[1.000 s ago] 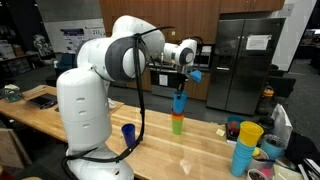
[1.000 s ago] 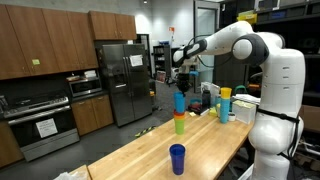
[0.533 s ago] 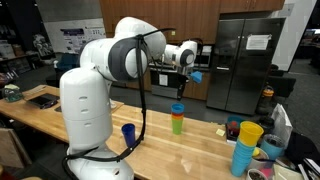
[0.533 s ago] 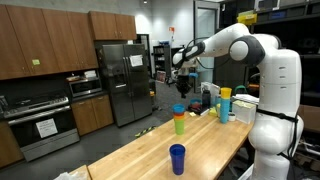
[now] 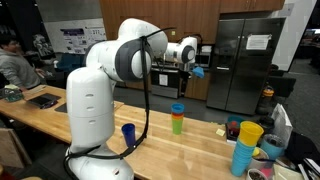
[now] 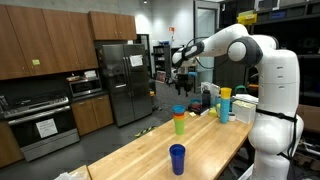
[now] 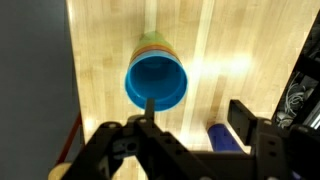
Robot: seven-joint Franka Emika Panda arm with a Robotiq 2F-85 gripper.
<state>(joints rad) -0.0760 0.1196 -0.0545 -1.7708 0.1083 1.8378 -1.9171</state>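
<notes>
A light-blue cup sits nested on top of a stack of green and orange cups on the wooden table. My gripper hangs high above that stack, in both exterior views. It is open, with nothing between its fingers. In the wrist view one finger overlaps the blue cup's rim and the other finger stands over bare wood. A dark blue cup stands apart on the table.
A taller stack of yellow and blue cups stands near the table end with other small items. A laptop lies at the far end, where a person stands. A steel fridge and wooden cabinets stand behind.
The light-blue cup stood higher over the stack a second ago and has dropped down into it. The jaws have opened. The person has come into view.
</notes>
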